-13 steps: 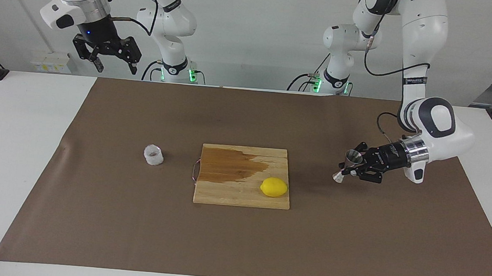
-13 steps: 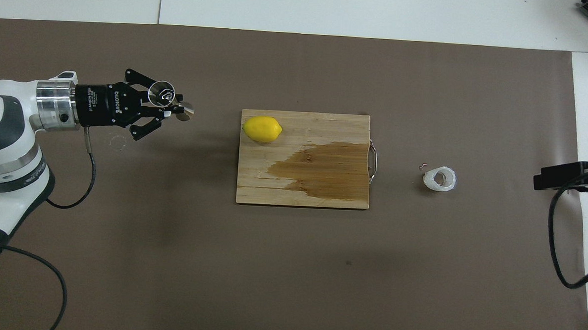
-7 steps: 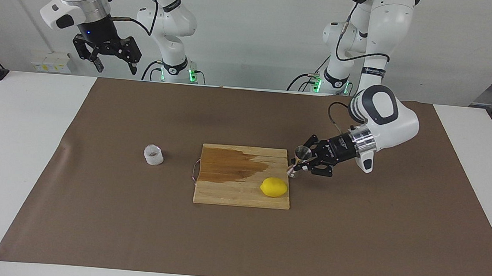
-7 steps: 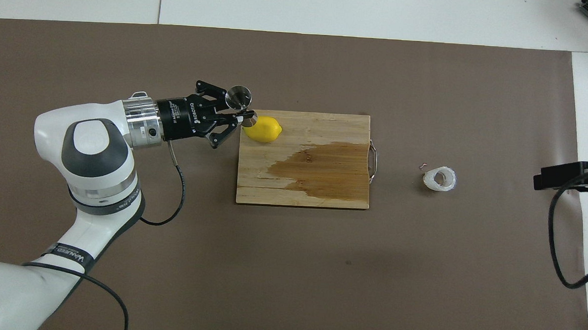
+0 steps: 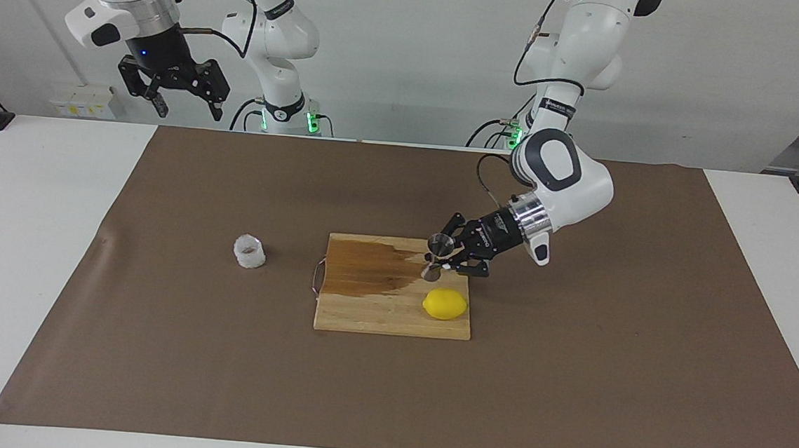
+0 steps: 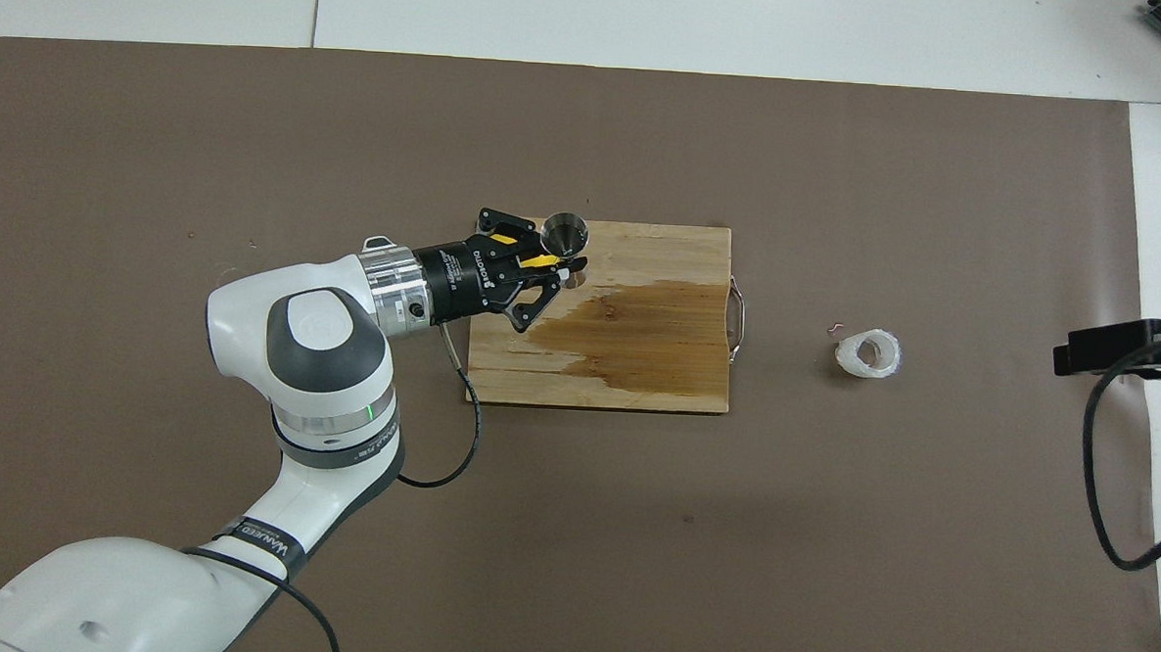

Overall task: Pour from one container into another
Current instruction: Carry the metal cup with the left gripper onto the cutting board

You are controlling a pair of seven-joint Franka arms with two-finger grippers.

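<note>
The right gripper (image 5: 184, 106) waits high at its own end, jaws wide and empty. The crinkly cup (image 5: 249, 251) stands on the tabletop's brown mat beside the cutting board (image 5: 365, 306). Over that board, above the lemon (image 5: 444, 304), the left gripper (image 5: 445, 261) has its jaws clamped on the steel jigger (image 5: 436, 256).

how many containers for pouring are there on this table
2. The steel jigger is held by the left end effector over the cutting board. The crinkly cup stands on the brown mat, beside the board toward the right arm's end.
</note>
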